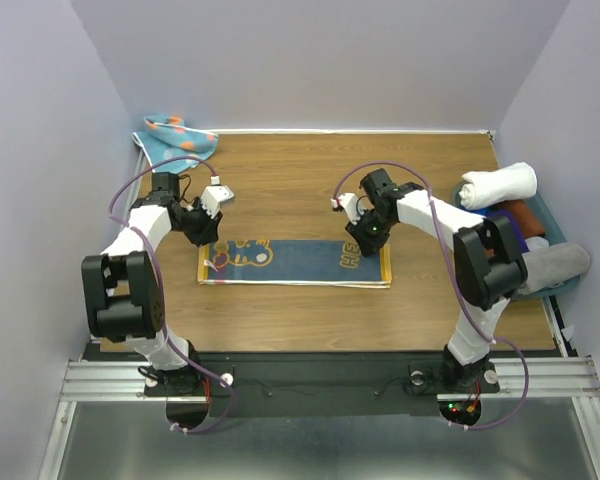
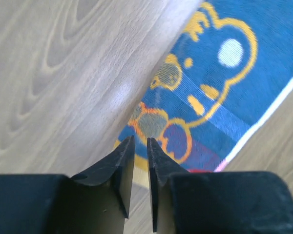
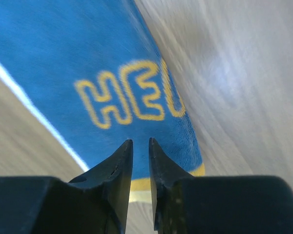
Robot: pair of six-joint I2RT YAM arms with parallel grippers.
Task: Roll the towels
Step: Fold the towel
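Note:
The mustard-yellow towel with the navy printed face [image 1: 295, 262] lies flat and unrolled on the wooden table, long side left to right. It also shows in the left wrist view [image 2: 224, 92] and the right wrist view [image 3: 63, 58]. My left gripper [image 1: 213, 240] [image 2: 140, 139] hovers over its far left corner, jaws nearly together and empty. My right gripper [image 1: 370, 247] [image 3: 140, 140] hovers over its right end by the yellow lettering, jaws nearly together and empty. The light blue towel with orange and yellow dots [image 1: 175, 138] lies crumpled at the back left corner.
A blue bin [image 1: 552, 215] at the right edge holds a rolled white towel [image 1: 498, 185], a brown one and a grey one [image 1: 555, 265]. Walls close the table on three sides.

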